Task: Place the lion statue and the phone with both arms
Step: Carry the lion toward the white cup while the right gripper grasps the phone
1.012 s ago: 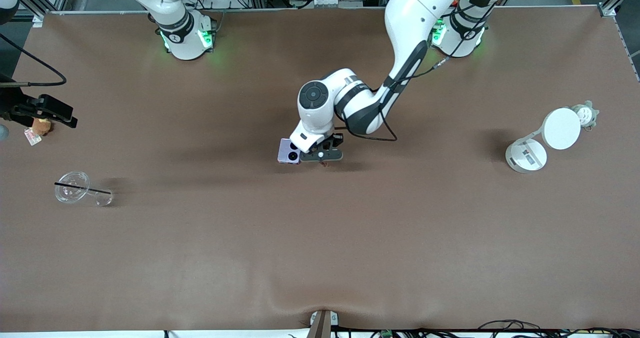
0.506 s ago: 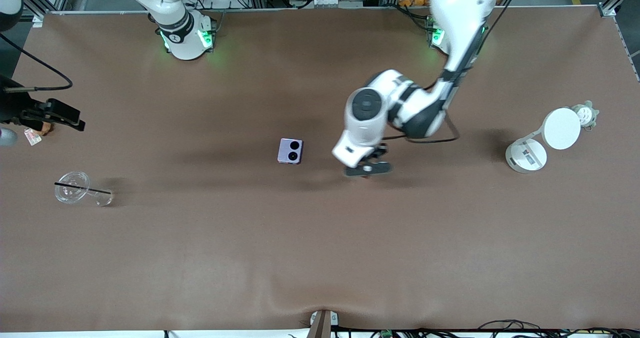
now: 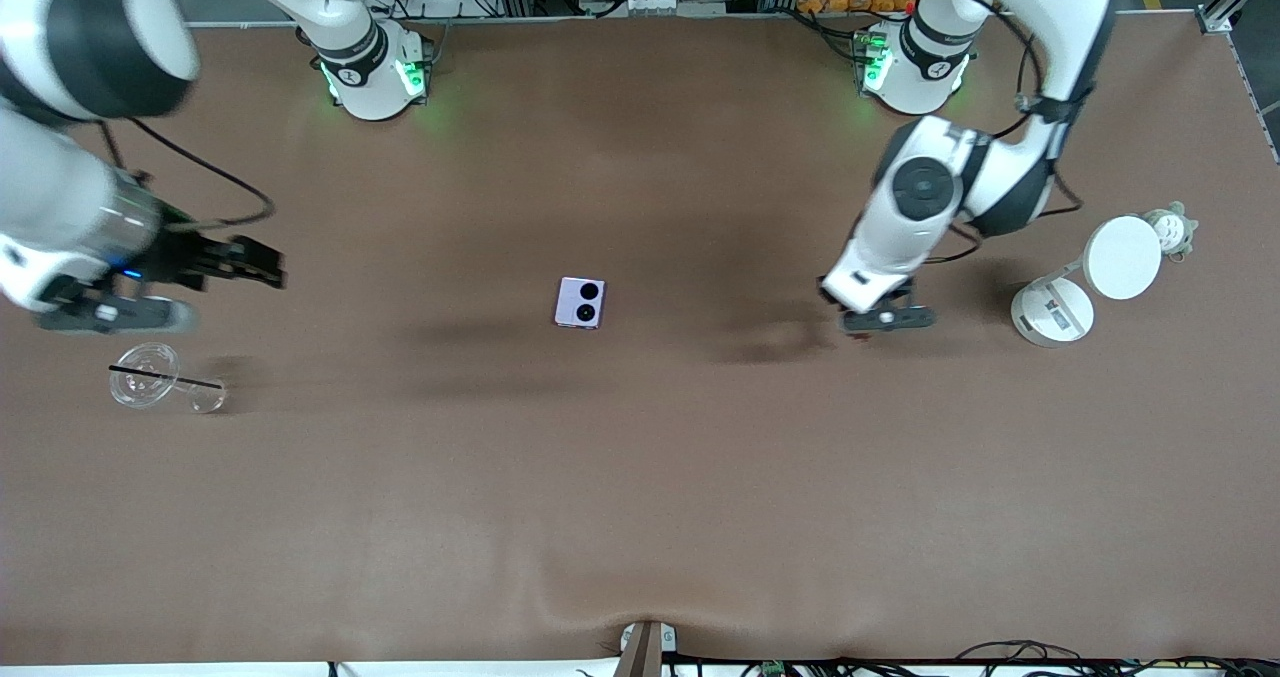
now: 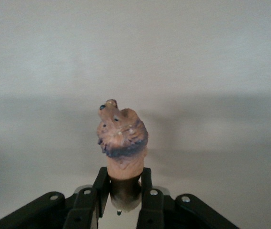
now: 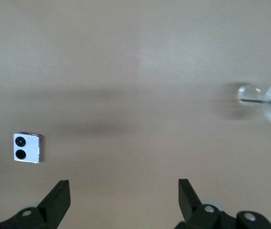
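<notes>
Phone (image 3: 580, 303) lies flat on the brown table (image 3: 640, 497), roughly midway between the two arms' ends, its two round black lenses facing up; it serves as the landmark here. In the right wrist view the same phone (image 5: 27, 148) shows as a small pale square with both lenses along one edge, nothing touching it.

The left gripper (image 3: 880, 319) hangs above the table, well apart from the phone toward the left arm's end, between the phone and a white lamp (image 3: 1085, 282). Its jaws are clamped on the lion statue (image 4: 122, 138); in the left wrist view the fingers (image 4: 88, 202) pinch the figure's lower body, and its brown head sticks up out of the grip. From the front view the statue is almost wholly hidden under the gripper. A small grey-green toy (image 3: 1172, 229) sits just beside the lamp's round head, still farther from the phone.

The right gripper (image 3: 240, 262) is in the air well apart from the phone toward the right arm's end of the table, jaws spread wide and holding nothing; its fingertips (image 5: 59, 198) show wide apart in the right wrist view. A clear glass (image 3: 160, 377) with a black straw stands upright near it, nearer the front camera than the phone.
</notes>
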